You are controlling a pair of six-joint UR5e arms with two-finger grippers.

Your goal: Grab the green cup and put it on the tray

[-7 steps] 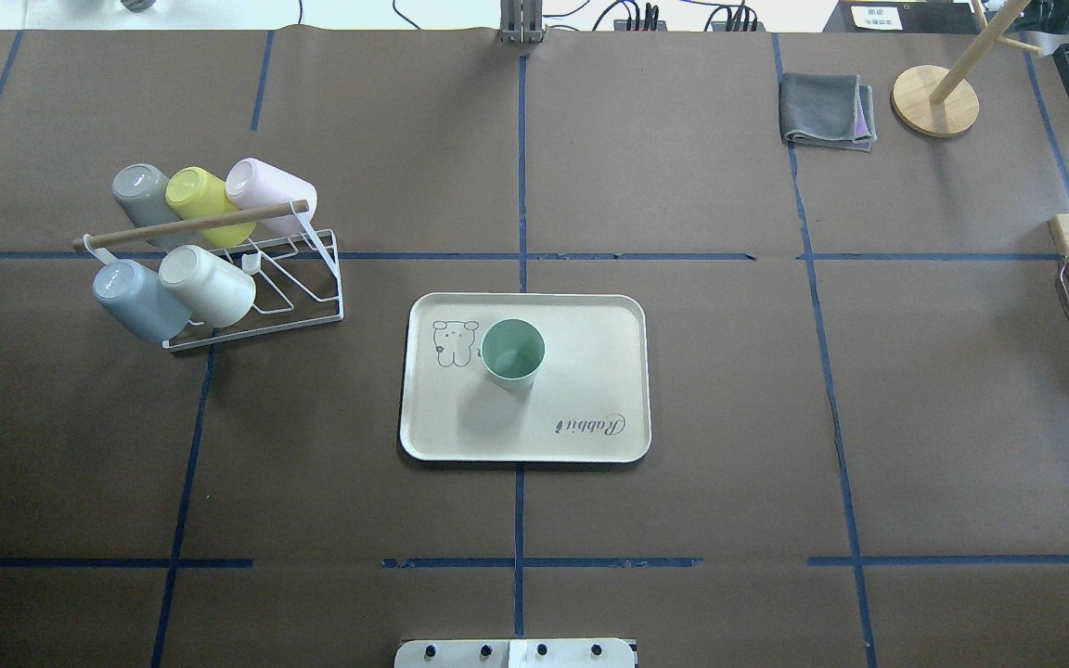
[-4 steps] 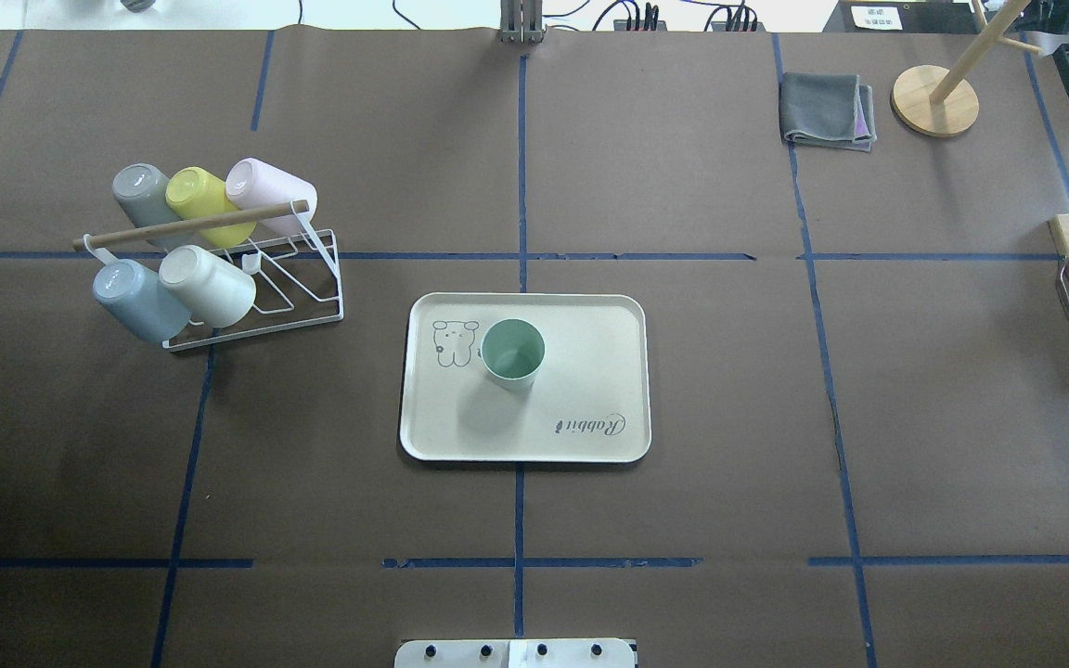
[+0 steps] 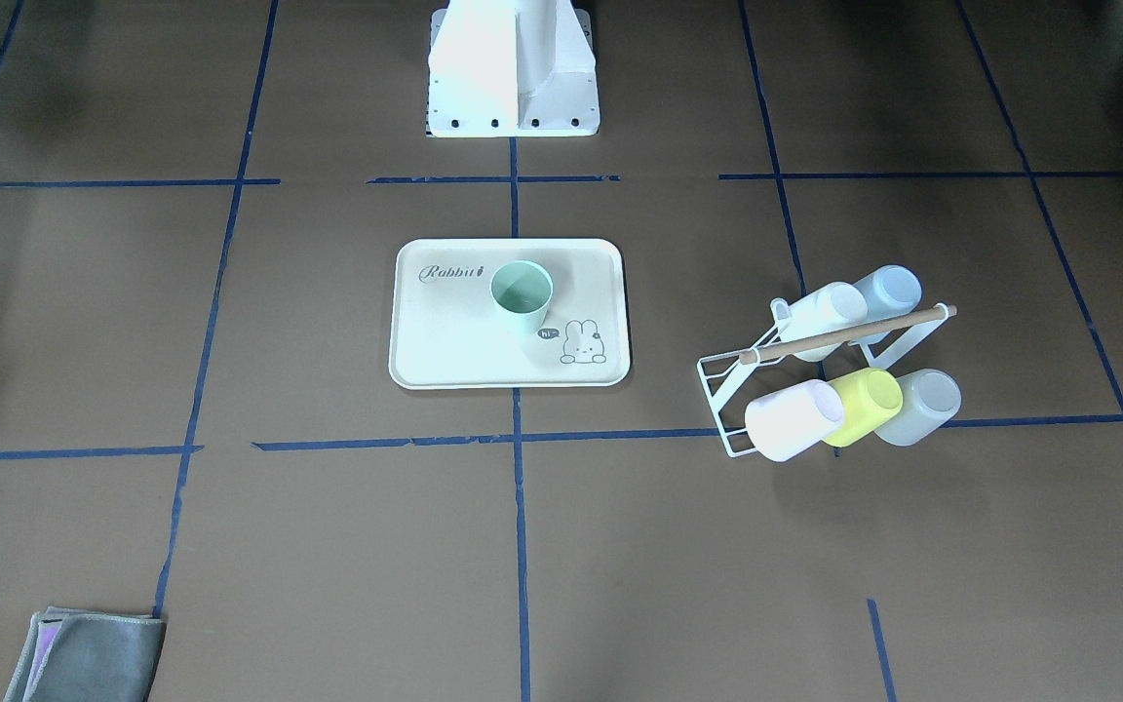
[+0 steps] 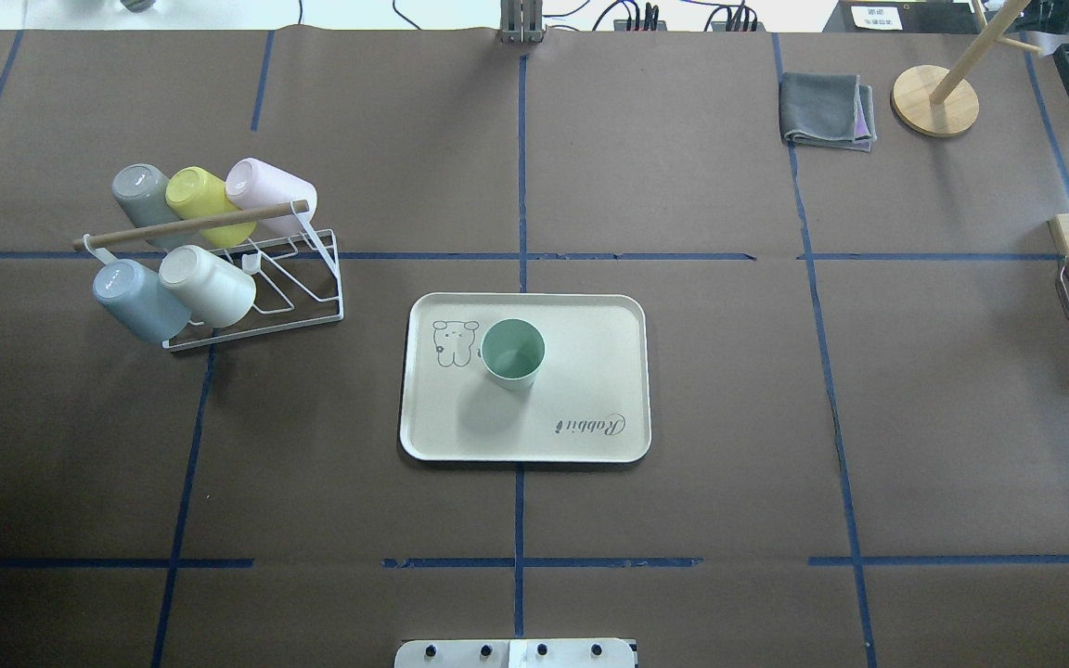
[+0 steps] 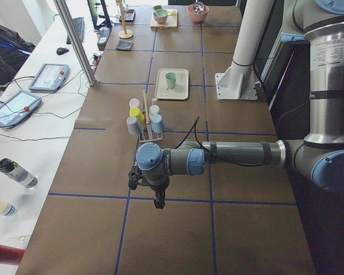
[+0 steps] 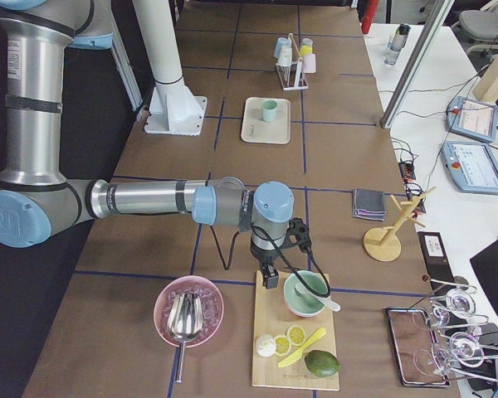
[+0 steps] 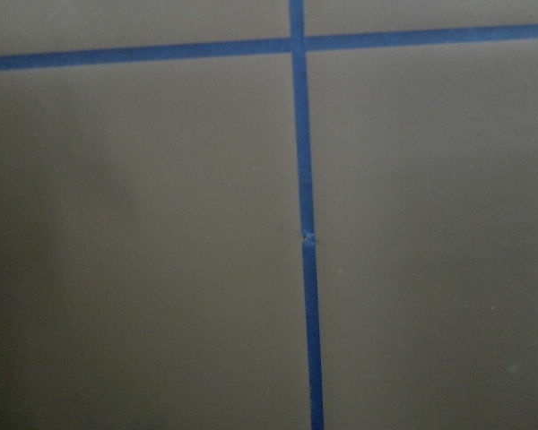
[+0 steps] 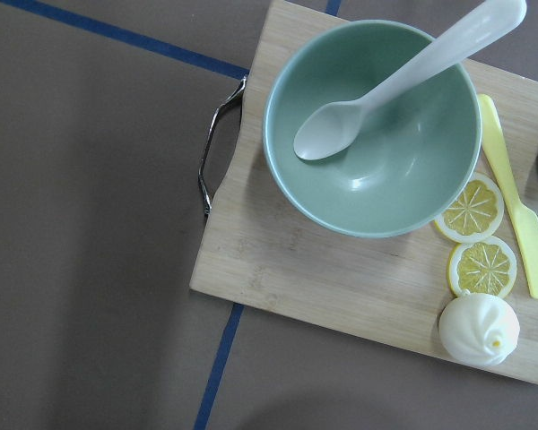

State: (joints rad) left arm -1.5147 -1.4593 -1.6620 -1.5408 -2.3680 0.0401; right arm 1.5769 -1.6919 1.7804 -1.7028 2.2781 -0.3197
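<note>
The green cup stands upright on the cream tray, beside the bunny drawing; both also show in the front-facing view, the cup on the tray. No arm is near them. My left gripper hangs over bare table far from the tray, seen only in the exterior left view. My right gripper hangs over a wooden board at the other end, seen only in the exterior right view. I cannot tell whether either is open or shut.
A white wire rack with several cups lying on it stands left of the tray. A grey cloth and a wooden stand sit at the back right. The wooden board carries a green bowl with a spoon.
</note>
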